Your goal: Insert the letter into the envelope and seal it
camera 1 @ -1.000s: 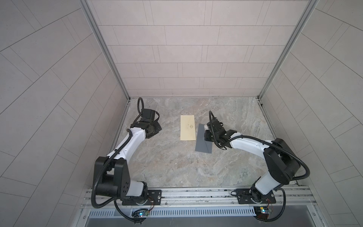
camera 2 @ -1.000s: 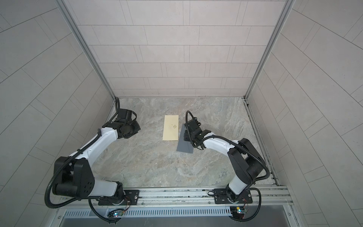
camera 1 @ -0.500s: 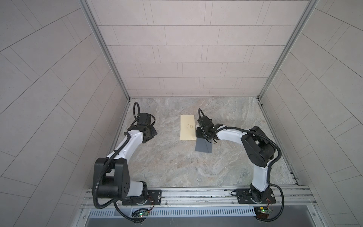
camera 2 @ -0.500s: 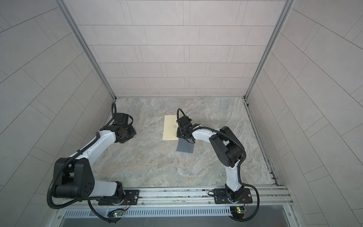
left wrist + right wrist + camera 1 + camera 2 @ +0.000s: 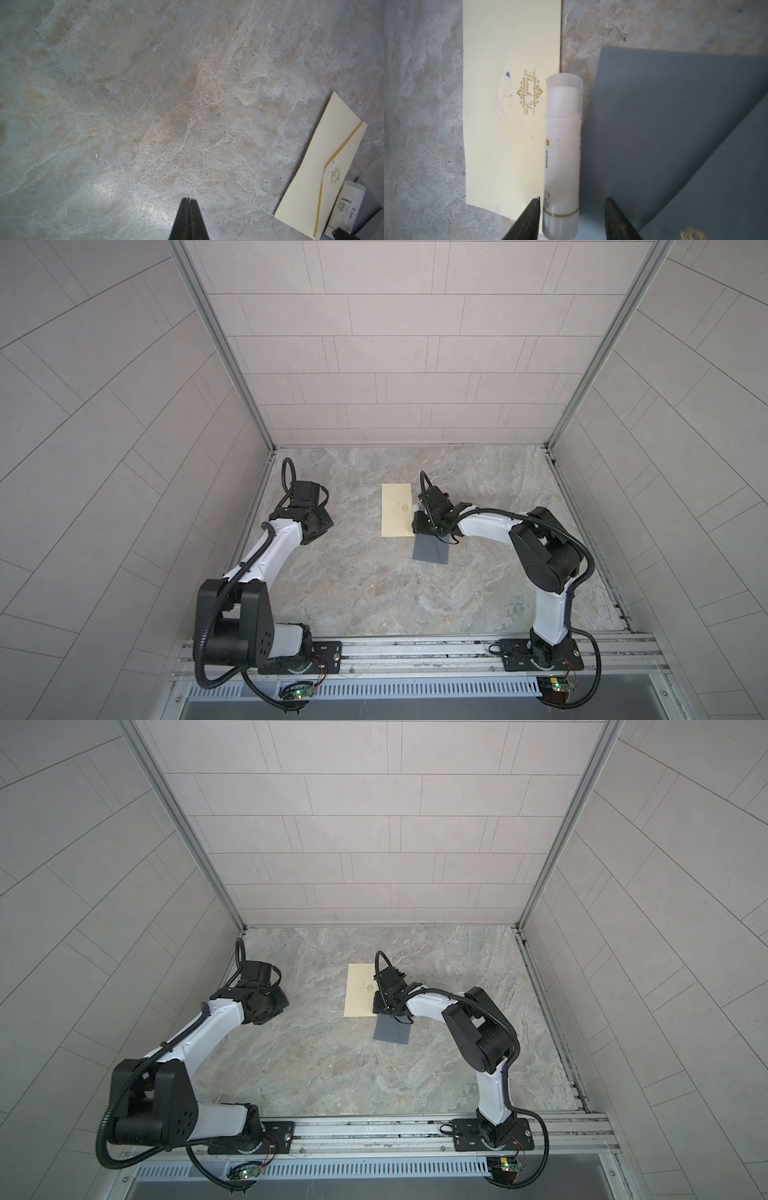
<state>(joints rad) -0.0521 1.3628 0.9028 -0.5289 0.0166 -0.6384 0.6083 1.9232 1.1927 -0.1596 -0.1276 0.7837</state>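
Right wrist view: right hand (image 5: 573, 199) shows finger ends only; glue stick (image 5: 562, 149) base cut by frame edge, barrel print blurred, unreadable; gold emblem (image 5: 693, 234) on grey paper (image 5: 675, 124) cut off; cream envelope (image 5: 508, 124) one end out of frame. Both top views: glue stick mostly hidden under right hand; grey paper far end covered too. Left wrist view: left hand (image 5: 188, 200) only tips in frame.

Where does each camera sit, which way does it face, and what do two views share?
Top views: above the base rail, looking down at the table; left arm and right arm whole.
Left wrist: on the left arm, facing the table; left gripper shows, jaws shut.
Right wrist: on the right arm, facing the glue stick; right gripper shows, jaws open around it.
Shared: both wrist views show the cream envelope and glue stick.
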